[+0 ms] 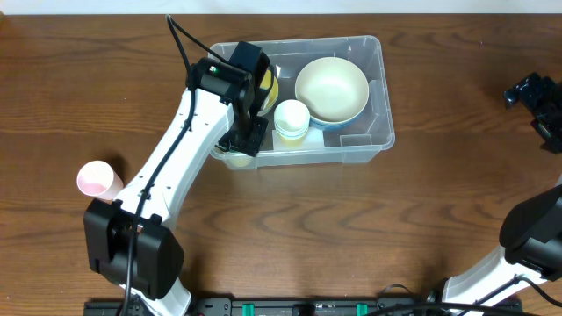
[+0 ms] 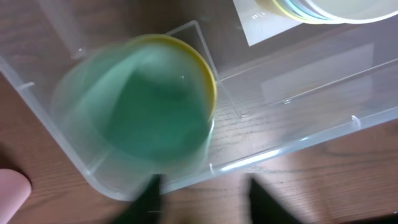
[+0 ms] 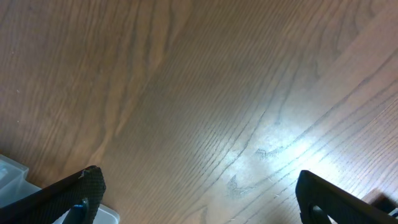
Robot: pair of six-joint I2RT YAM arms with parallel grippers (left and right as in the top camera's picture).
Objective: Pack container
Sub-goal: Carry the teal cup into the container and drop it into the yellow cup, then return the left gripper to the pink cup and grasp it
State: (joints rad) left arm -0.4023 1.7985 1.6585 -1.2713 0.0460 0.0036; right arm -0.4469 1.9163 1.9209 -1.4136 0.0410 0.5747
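Observation:
The container (image 1: 385, 133), a large clear bin, stands at the table's back centre. My left gripper (image 1: 242, 144) hovers over its front-left corner. In the left wrist view a blurred green cup (image 2: 149, 115) is coming down beside a yellow cup (image 2: 210, 71) inside that corner of the container (image 2: 298, 140). Below it my left gripper (image 2: 204, 190) is open, with only wood showing between the dark fingers. My right gripper (image 1: 539, 101) is far off at the right edge. In its wrist view the right gripper (image 3: 199, 190) is open over bare table.
Inside the bin, a cream bowl (image 1: 331, 88) rests on a blue bowl (image 1: 341, 124), with a stack of pale cups (image 1: 291, 118) beside them. A pink cup (image 1: 98, 179) lies on the table at the left, left of my left arm.

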